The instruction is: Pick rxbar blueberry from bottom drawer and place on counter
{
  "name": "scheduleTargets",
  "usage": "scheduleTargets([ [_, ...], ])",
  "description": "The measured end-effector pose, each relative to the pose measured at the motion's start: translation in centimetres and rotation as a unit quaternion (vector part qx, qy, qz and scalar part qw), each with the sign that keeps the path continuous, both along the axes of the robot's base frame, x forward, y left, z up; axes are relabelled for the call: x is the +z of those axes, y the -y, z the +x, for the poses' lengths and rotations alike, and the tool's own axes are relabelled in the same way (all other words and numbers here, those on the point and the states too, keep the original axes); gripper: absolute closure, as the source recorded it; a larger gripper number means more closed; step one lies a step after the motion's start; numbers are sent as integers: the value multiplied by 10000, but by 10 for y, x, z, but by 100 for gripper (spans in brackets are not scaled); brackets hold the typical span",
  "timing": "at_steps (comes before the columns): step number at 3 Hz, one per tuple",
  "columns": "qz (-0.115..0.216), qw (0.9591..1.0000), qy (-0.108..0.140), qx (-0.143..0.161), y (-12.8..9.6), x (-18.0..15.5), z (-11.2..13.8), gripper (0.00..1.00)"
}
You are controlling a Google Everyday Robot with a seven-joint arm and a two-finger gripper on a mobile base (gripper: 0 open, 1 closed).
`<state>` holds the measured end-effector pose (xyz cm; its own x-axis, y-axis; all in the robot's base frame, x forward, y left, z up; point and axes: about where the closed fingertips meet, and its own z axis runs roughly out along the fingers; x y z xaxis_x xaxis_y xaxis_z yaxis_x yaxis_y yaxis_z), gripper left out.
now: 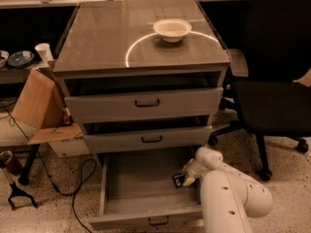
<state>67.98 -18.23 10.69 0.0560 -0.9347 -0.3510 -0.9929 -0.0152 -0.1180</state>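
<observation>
Bottom drawer [141,188], right side | gripper [187,179] just beside rxbar blueberry [178,180] | grasp: cannot tell

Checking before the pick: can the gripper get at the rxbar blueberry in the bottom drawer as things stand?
Probably yes. The bottom drawer is pulled out, nothing covers the rxbar blueberry at its right side, and the gripper hangs right beside it.
</observation>
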Motion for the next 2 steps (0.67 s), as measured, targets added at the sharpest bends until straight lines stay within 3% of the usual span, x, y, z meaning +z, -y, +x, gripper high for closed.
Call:
scheduleTargets([
  [1, 41, 9999, 122, 72, 8, -2, -5, 100],
  [2, 103, 9996, 213, 131, 11, 5, -8, 100],
])
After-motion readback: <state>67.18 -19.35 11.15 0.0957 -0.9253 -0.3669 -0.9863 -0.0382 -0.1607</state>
